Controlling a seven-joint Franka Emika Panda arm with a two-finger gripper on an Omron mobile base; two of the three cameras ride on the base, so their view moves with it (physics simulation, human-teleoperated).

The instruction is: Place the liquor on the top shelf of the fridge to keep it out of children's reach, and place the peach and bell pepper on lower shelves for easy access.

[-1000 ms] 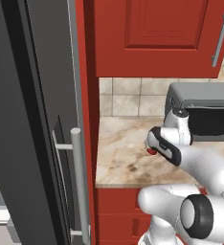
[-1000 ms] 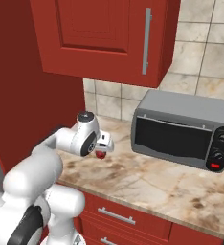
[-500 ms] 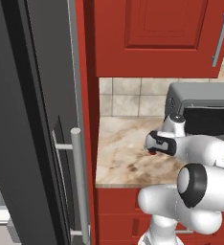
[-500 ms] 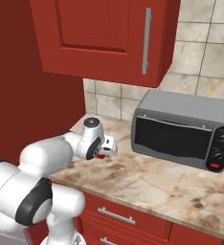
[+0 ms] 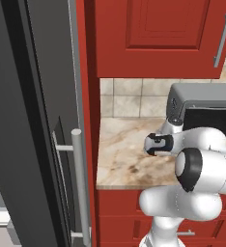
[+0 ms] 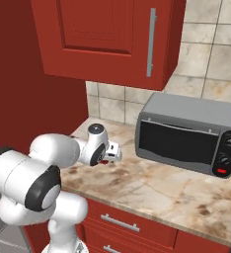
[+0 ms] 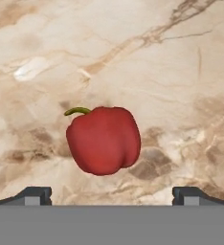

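Left base view. Fridge (image 5: pixel 33 125): tall dark grey unit at the left, silver bar handle toward the near edge. Counter (image 5: pixel 124 154): marbled beige top to the right of the fridge, under red wall cabinets. Toaster oven (image 5: pixel 202 103): grey box at the far right of the counter. Hand (image 5: pixel 151 144): dark-tipped, reached out low over the middle of the counter, the white arm folded behind it.

Right base view. Hand (image 6: pixel 112 154): hangs just over the near-left part of the counter (image 6: pixel 176 192), well left of the toaster oven (image 6: pixel 186 133). A speck of red shows just beneath it, likely the pepper; too small to be sure.

Hand view. Bell pepper (image 7: pixel 103 139): glossy deep red, lumpy, lying on its side on the counter (image 7: pixel 157 57), green stem curling to the left. The two fingertips (image 7: pixel 32 195) stand spread wide to either side, nothing between them; hand released, pepper apart from both.

Handling, by judgement. Light, hollow, firm-walled but bruisable; waxy skin likely slippery, lobes uneven. Best taken across the broad middle of the body, the pads set in the shallow grooves, stem left clear.
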